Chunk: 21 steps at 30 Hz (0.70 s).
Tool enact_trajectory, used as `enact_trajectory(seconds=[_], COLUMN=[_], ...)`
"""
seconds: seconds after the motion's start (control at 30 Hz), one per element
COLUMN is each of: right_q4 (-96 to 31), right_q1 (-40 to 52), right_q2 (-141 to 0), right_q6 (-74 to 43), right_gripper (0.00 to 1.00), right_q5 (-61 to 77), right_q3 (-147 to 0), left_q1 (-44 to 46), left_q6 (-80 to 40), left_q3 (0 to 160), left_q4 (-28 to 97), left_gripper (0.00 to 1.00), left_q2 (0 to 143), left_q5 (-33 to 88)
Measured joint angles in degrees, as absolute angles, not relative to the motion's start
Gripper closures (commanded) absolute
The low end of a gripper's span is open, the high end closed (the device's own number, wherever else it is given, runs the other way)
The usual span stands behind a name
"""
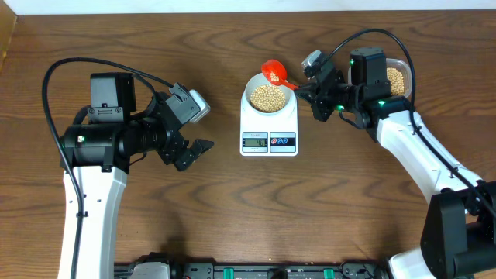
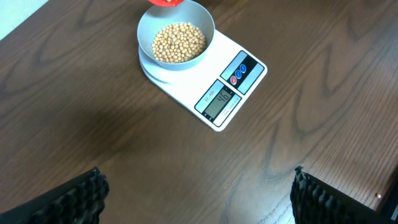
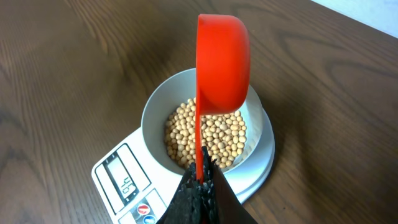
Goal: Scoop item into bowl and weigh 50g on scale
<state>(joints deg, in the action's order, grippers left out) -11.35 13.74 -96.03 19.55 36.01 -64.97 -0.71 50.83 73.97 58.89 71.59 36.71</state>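
Soft even light, faint shadows on the table (image 2: 74, 81), close right pincer (image 3: 200, 186) dark, slightly blurred.

Left end effector (image 1: 194, 153) hangs spread wide left of the scale (image 1: 268, 124); right end effector (image 1: 301, 91), right of it, clamps a red scoop (image 1: 273, 72).

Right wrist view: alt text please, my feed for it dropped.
The right gripper holds a red scoop by its handle, tilted on edge above the bowl of beans. The bowl sits on the scale on a wooden table.
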Motion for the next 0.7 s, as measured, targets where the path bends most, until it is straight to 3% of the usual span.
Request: enact_trajectory(seconds=[0.7], right_q4=[-11.77], right_q1=[13.8], right_q2=[-94.85], right_q6=[20.62], right_gripper=[0.99], right_q5=[34.83], right_q3=[-64.93], left_q1=[-0.71], left_q6=[50.83], left_q3=[73.97], left_q4=[58.89], left_gripper=[0.04], left_q2=[71.59], left_q5=[36.71])
